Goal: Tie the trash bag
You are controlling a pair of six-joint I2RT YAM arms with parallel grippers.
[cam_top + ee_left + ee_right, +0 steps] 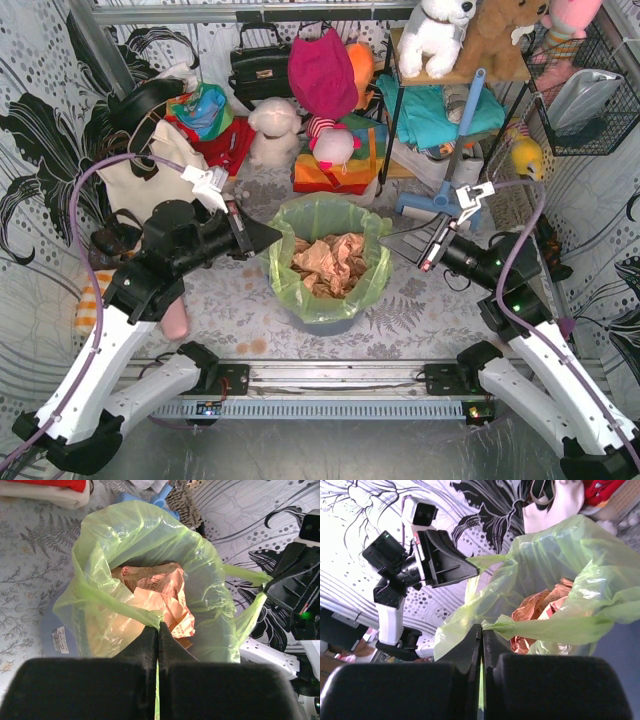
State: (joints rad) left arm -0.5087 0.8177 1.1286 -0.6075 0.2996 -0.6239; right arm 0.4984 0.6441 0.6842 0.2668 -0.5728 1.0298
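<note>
Over the patterned table (420,305), left gripper (158,630) and right gripper (481,630) pinch the trash bag (330,212) rim; lift both sides evenly before crossing.

Trash bag (376,284): thin, glossy, translucent plastic. Paper (325,262) inside: crumpled, matt.

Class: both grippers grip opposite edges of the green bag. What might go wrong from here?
1. The thin bag is stretched into narrow strips at the left gripper and right gripper; it may tear or slip free.
2. Pulling could tip the blue bin.
</note>
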